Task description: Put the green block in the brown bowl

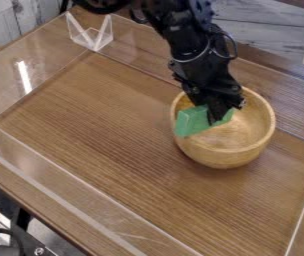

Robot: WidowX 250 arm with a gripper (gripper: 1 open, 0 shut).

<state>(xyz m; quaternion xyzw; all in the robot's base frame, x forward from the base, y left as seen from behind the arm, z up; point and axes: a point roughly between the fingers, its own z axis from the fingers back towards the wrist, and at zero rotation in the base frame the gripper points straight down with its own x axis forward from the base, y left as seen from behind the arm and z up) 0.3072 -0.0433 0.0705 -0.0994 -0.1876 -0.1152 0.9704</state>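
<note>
Wood-grain table (pixel 88 120) fills most of the view, edged by low clear plastic walls, with one clear plastic stand (pixel 91 32) near its far left corner. One brown bowl (pixel 228 140) sits on the right side of the table, round and light tan with a thick rim. One black robot arm (pixel 182 35) reaches in from the top of the view and slants down to the right, its wrist steeply tipped so that the gripper (pixel 218 112) points down into the bowl's near-left side. The fingers are clamped together partway along the single green block (pixel 192 122). Most of the block shows, a longer part to the left of the fingers and a shorter part to their right; its long axis runs from the fingers down and to the left, tilted off vertical. Its lower end lies over the bowl's left rim and inner wall, though whether it touches the wood cannot be told.
</note>
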